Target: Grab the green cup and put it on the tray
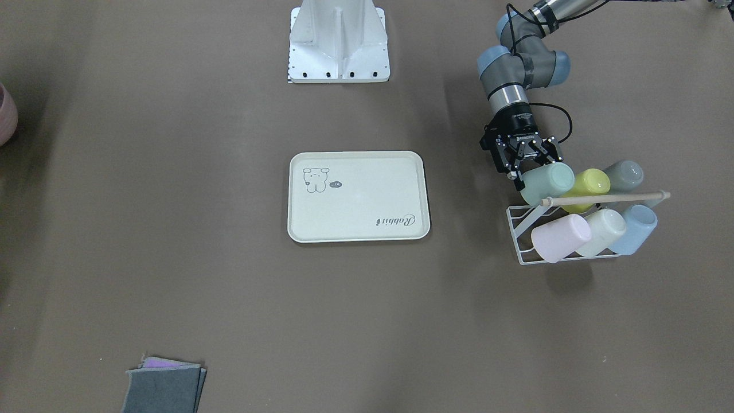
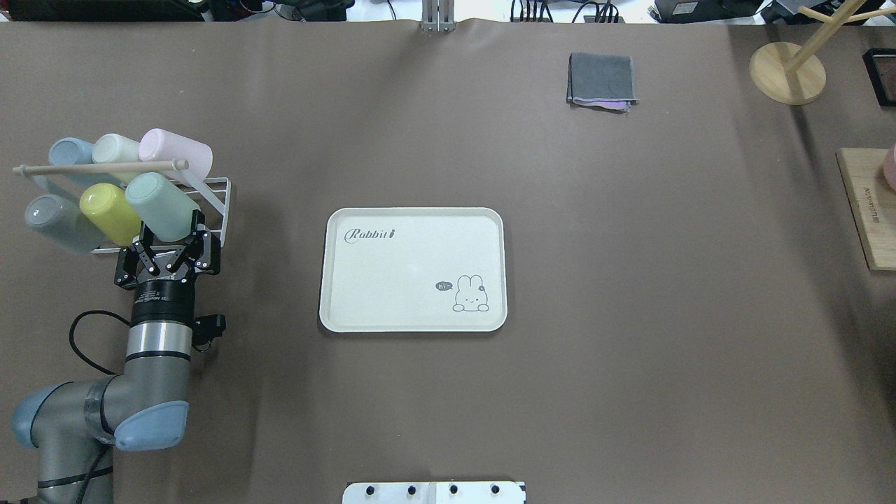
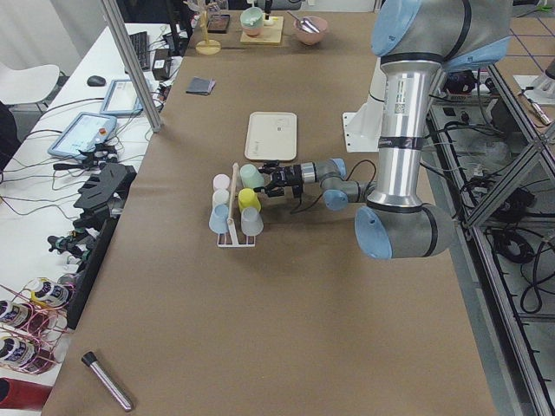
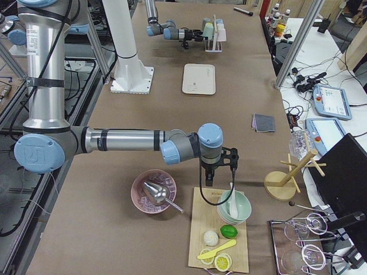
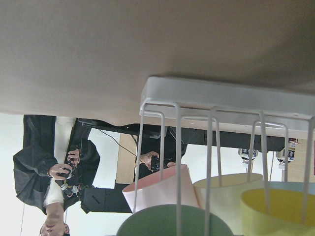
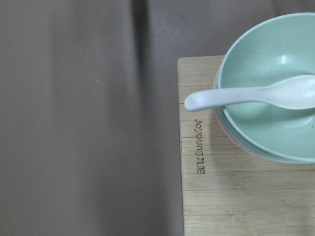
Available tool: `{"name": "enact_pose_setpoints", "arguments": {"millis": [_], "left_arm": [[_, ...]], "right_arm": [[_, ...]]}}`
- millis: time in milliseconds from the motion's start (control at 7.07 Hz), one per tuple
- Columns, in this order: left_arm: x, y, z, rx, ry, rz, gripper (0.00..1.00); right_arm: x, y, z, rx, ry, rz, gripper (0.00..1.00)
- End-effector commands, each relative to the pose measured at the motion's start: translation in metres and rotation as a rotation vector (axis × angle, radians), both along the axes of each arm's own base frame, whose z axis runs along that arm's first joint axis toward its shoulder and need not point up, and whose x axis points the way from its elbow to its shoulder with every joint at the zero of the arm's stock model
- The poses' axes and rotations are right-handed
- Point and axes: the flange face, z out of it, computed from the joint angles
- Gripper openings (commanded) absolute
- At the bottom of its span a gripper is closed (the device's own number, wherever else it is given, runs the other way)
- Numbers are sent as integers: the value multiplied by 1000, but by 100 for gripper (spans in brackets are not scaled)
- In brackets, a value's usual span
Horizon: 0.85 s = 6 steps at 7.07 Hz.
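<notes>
L gripper [image 2: 171, 231] comes in level, wrist in line w/ the green cup [image 2: 155, 199]. Jaws are apart, one each side of the cup's near end. No squeeze that you can see yet, so treat it as not gripped.

The cup lies tilted on the wire rack [image 2: 218, 192], closed base up and away from the gripper, prob. parked mouth-down to drain. That'd explain the level approach: you lift it up, off the wires.

Just beside it, on the side away from the tray, sits the yellow cup [image 2: 108, 210], then the grey cup [image 2: 52, 220]. Beyond the gripper is a 2nd row of pink, cream and blue cups, w/ a wooden rod [image 2: 105, 166] across the top. It's a tight pack, so a skewed lift could nudge the neighbours.

The tray [image 2: 406, 280] lies flat off to the gripper's side, well apart, nothing on it.

The surface is a plain brown table cover [image 2: 630, 315], matte. A folded grey cloth [image 2: 600, 78] lies further out.

R gripper [image 4: 221, 166] hangs at the far end over a wooden board [image 4: 213, 243] w/ bowls. Its jaws are open.
</notes>
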Motion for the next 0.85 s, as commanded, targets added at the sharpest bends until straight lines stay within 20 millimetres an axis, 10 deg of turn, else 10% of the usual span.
{"name": "enact_pose_setpoints", "arguments": {"millis": [0,707], "left_arm": [[-16,4,-8,22,-11,20,82],[-64,16,-27,39,-56,36,83]], "right_arm": [[9,6,-9,-15,13,-36,100],[21,26,1,3,34,-71,100]]}}
